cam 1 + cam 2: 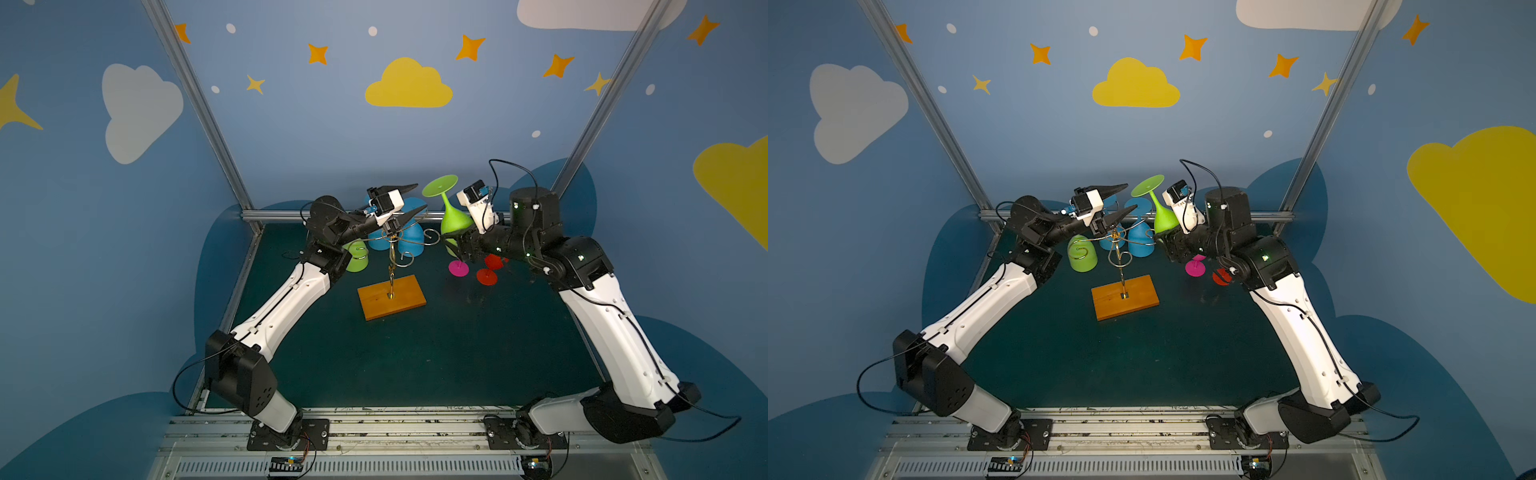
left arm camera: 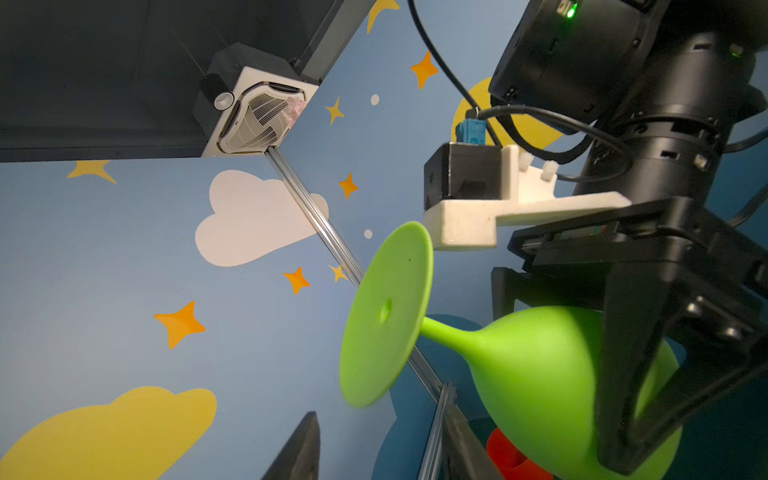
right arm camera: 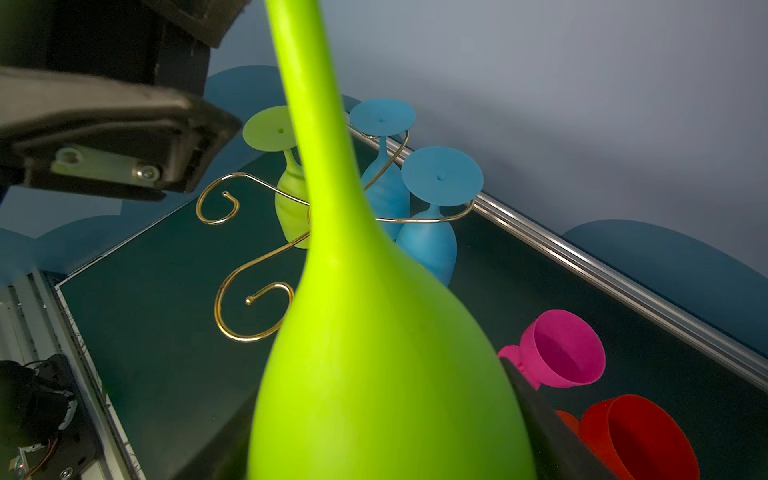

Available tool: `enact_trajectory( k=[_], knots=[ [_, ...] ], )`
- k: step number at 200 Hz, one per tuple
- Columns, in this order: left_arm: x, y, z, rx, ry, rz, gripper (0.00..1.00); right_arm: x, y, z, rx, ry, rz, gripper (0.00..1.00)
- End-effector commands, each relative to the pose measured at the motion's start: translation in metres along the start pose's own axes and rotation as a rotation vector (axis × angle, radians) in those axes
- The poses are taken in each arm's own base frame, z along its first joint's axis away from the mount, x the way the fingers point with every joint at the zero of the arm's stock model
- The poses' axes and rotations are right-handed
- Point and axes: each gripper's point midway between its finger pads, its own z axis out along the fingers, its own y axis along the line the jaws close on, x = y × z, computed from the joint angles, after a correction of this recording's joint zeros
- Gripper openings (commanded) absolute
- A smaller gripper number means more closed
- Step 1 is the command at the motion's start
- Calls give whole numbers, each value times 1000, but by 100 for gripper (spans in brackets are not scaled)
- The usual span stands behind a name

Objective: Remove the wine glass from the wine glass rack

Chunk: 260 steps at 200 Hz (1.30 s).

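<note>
We note the right gripper (image 1: 453, 237) clamped on the bowl of the lime-green wine glass (image 1: 454, 217), which is held inverted, foot up, clear of the wine glass rack (image 1: 392, 297) and just right of it in both top views. The left gripper (image 1: 420, 196) hovers over the rack's spiral arms, jaws apart, empty. Two blue glasses (image 1: 409, 243) and a second green glass (image 1: 356, 259) hang from the rack.

Gold-wire wine glass rack (image 1: 394, 297) upright on orange-brown wooden base. Lime-green wine glass (image 1: 454, 219) inverted, tilted, foot up, aloft just right of it.
</note>
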Motion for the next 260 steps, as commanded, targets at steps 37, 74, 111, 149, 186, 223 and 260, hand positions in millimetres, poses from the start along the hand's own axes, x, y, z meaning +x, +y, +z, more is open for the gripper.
enact_trajectory(
  k=[37, 74, 111, 149, 186, 223, 260],
  knots=[
    [-24, 5, 2, -11, -53, 73, 41, 1, 16, 9, -54, 30, 6, 26],
    [-24, 2, 2, -2, -48, 68, 28, 2, 20, 13, -61, 38, 6, 26],
    [-22, 2, 0, -13, -39, 66, 20, 1, 22, 14, -68, 38, 13, 28],
    [-20, 7, -3, -58, -25, 66, 8, -2, 25, 10, -78, 13, 23, 52],
    [-19, 15, -9, -128, -4, 25, 3, -11, 27, 0, -94, -67, 35, 80],
    [-10, 23, -18, -207, 48, -78, 3, -22, 26, -15, -122, -159, 62, 84],
    [4, 28, -30, -293, 92, -263, 3, -32, 21, -44, -168, -298, 115, 84]
  ],
)
